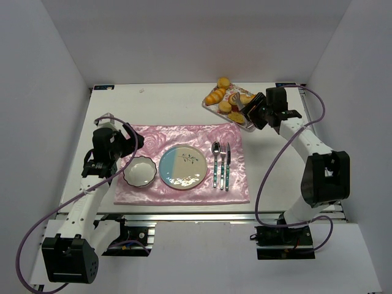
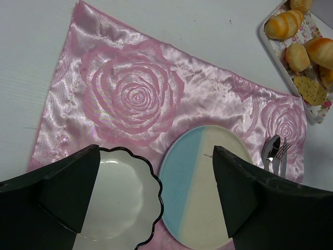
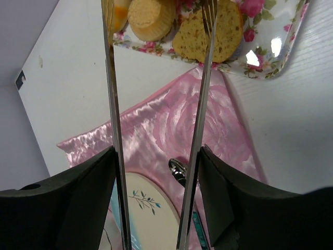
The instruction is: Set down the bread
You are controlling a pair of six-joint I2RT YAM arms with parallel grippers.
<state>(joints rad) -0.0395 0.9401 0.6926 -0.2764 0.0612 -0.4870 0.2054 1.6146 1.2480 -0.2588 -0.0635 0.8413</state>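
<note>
Several bread rolls and slices lie on a floral tray at the back right. My right gripper is beside the tray, holding metal tongs. In the right wrist view the tong arms stand spread. Their tips reach over a round bun and a seeded slice, with no bread gripped. A blue and cream plate sits on the pink placemat. My left gripper is open and empty above the placemat's back left corner.
A white scalloped bowl stands left of the plate; it also shows in the left wrist view. A spoon and a fork lie right of the plate. White walls enclose the table on three sides.
</note>
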